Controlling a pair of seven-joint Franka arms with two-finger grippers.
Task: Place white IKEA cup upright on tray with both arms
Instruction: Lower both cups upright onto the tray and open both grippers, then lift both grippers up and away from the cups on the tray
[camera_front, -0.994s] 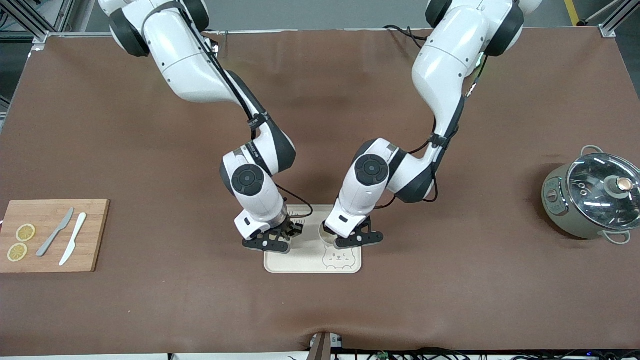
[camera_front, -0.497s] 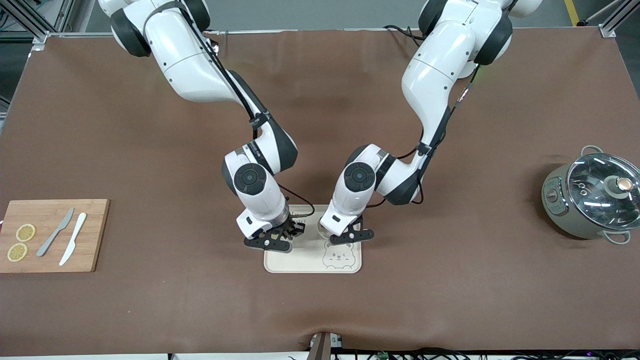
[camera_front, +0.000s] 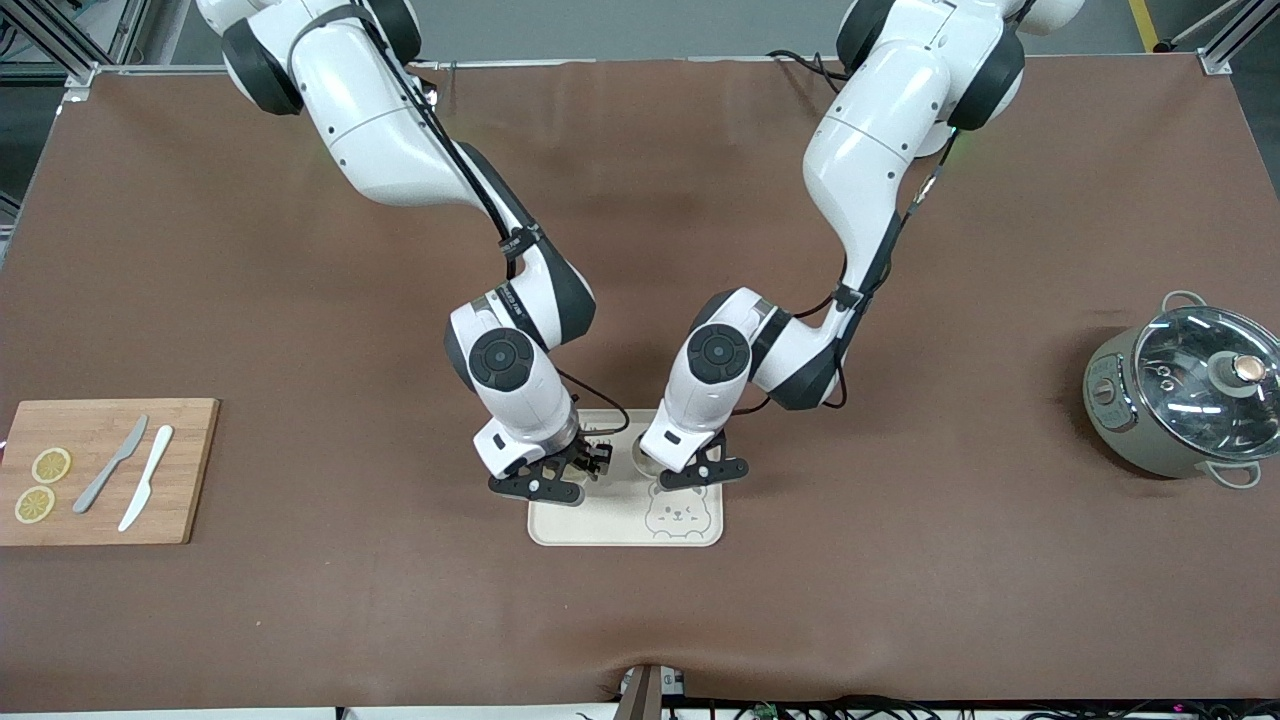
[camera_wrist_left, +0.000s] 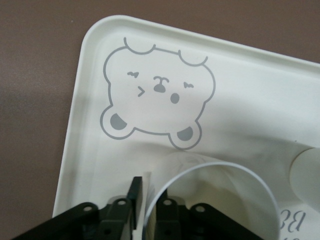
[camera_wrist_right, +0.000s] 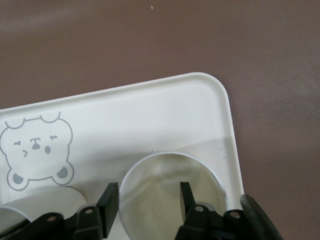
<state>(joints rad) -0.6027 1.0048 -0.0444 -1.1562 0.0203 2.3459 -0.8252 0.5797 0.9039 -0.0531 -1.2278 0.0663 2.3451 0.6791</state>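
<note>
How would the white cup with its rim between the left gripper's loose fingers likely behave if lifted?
The cup looks thin-walled, so probably light. The left gripper stands loose astride only one side of its rim, so it may tilt. Its smooth wall could slip; a nudge might tip it on the tray.

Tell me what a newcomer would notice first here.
Over the cream bear-face tray, near the middle of the table, the left pincer is opening around the rim of one white cup, while the right pincer stands open astride the rim of a second cup beside it. A glass-lidded pot sits at the left arm's end.
</note>
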